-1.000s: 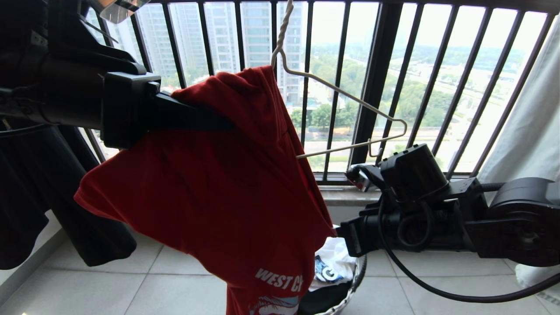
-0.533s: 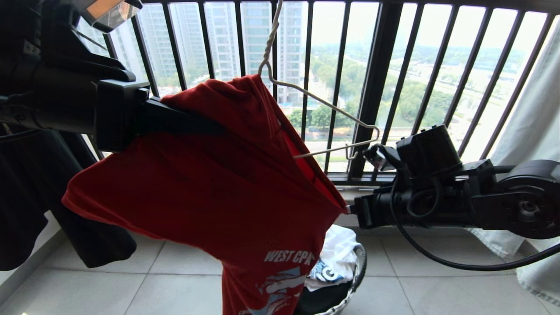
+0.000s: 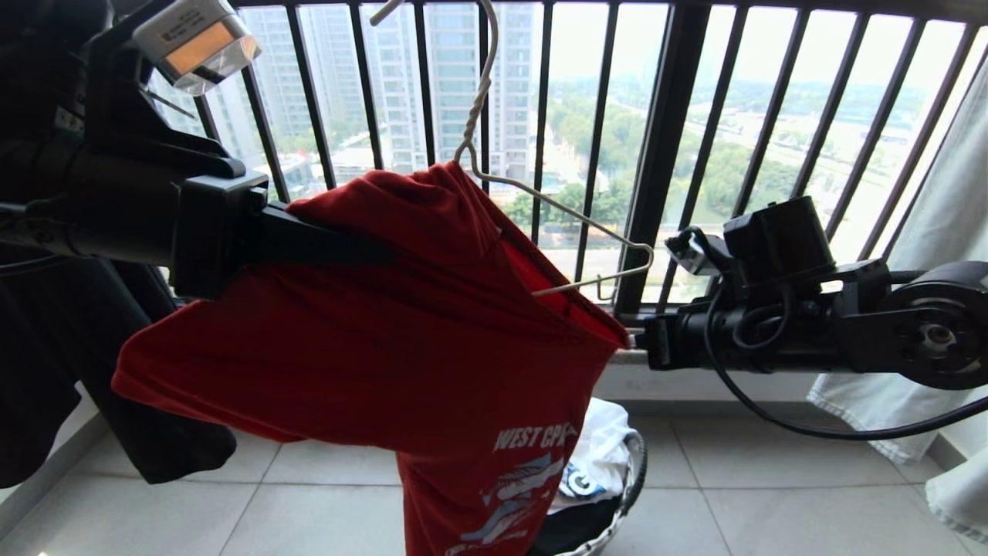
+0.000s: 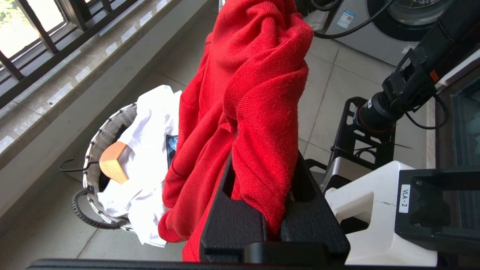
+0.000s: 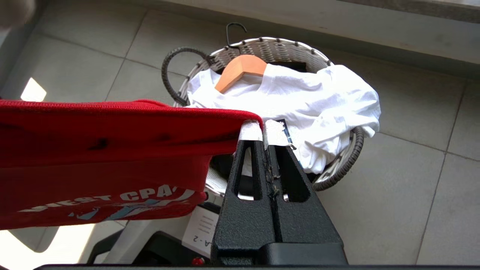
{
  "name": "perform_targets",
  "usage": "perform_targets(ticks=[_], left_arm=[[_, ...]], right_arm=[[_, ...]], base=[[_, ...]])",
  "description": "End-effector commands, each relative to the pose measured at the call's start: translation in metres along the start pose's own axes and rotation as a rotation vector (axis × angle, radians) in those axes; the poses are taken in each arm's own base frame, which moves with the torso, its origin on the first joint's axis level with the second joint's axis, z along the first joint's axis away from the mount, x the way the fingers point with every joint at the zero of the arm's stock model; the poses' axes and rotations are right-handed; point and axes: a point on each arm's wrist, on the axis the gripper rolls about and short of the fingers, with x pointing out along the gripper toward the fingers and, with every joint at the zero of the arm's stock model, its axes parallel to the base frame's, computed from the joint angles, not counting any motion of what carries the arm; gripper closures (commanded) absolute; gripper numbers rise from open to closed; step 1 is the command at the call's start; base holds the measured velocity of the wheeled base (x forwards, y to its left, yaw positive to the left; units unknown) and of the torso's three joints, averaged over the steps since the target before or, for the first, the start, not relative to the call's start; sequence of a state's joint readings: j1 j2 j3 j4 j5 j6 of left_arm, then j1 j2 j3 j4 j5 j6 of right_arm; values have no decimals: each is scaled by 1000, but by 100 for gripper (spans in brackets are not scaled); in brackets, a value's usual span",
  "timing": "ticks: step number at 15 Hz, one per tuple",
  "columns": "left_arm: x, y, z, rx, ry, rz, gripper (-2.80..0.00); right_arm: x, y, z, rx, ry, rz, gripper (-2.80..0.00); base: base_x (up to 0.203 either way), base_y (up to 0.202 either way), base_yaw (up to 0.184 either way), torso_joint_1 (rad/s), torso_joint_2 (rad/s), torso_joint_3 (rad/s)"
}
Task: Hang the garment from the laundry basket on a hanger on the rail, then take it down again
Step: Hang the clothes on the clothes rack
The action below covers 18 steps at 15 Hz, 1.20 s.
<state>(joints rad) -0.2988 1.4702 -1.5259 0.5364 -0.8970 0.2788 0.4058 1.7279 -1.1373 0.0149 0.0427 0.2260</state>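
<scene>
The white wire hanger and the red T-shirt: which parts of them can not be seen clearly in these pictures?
- Hanger, head view: its hook is cut off by the top edge, so the rail is out of sight; its left half is hidden under the T-shirt.
- T-shirt, head view: the chest graphic is cut off by the bottom edge.
- Left end effector, head view: its tips are buried in cloth.
- Basket: its inside is hidden by white clothing.

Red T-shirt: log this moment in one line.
left gripper: shut on red T-shirt | right gripper: shut on its edge | thin white wire hanger: half inside shirt | woven basket: below
</scene>
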Motion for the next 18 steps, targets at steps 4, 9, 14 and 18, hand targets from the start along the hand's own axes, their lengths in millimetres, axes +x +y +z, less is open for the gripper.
perform_targets(ticks=[4, 9, 14, 18], left_arm=[[1, 0, -5, -15, 13, -9, 0], [5, 3, -10, -17, 17, -11, 0], [10, 6, -15, -13, 12, -13, 0], [11, 7, -18, -23, 22, -10, 0]], right_arm=[[-3, -12, 10, 24, -29, -27, 0], [-8, -13, 14, 26, -42, -31, 0], [-19, -15, 18, 27, -69, -37, 0], [-25, -19, 22, 36, -93, -48, 0]], base=[[0, 0, 0, 0, 0, 0], [0, 0, 0, 0, 0, 0], [0, 0, 0, 0, 0, 0], [0, 0, 0, 0, 0, 0]])
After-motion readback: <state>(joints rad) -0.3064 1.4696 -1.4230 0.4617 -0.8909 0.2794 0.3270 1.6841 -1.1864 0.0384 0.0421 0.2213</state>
